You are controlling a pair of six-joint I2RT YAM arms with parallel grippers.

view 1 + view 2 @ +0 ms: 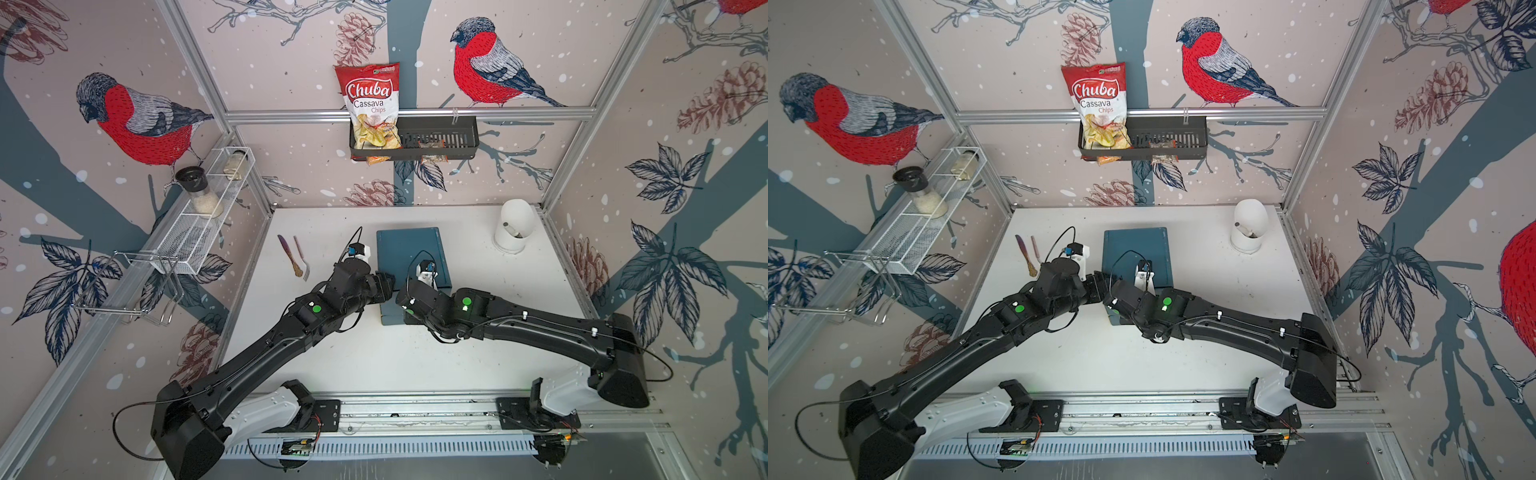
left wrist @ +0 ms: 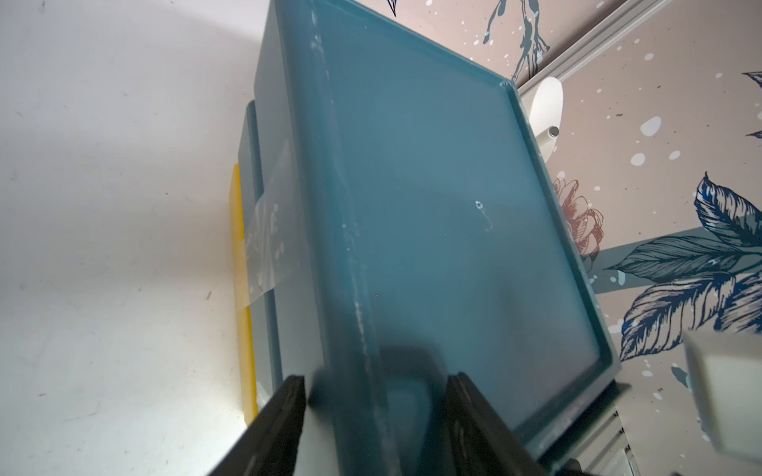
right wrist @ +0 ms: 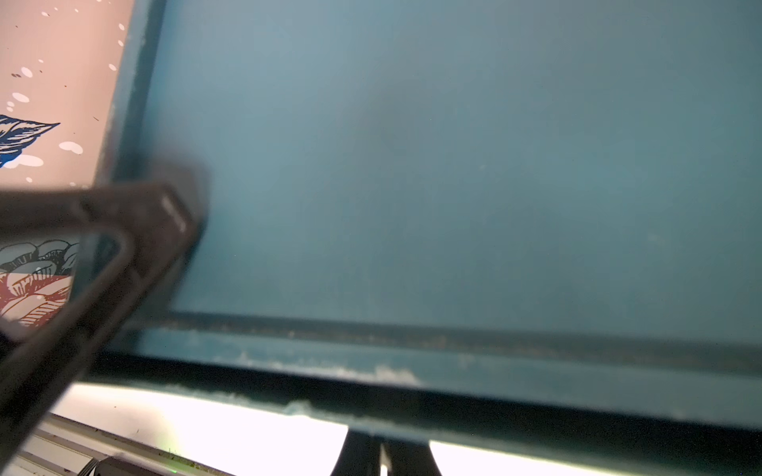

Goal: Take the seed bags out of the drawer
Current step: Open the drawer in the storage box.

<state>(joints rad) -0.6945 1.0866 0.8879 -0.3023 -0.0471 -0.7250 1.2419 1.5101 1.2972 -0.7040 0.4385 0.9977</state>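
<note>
The seed bags are out of view. A teal drawer unit stands mid-table, and its recessed top, front face and left side wall show. My left gripper is open. It straddles the unit's front left top edge, with one finger beside the side wall and the other finger over the recessed top. My right gripper is shut just under the unit's front lip, and that lip hides its tips. In both top views its own wrist covers it.
A purple spoon and a fork lie left of the unit. A white round holder stands at the back right. A black wall basket holds a red Chuba chips bag. A white wire shelf with jars hangs on the left wall.
</note>
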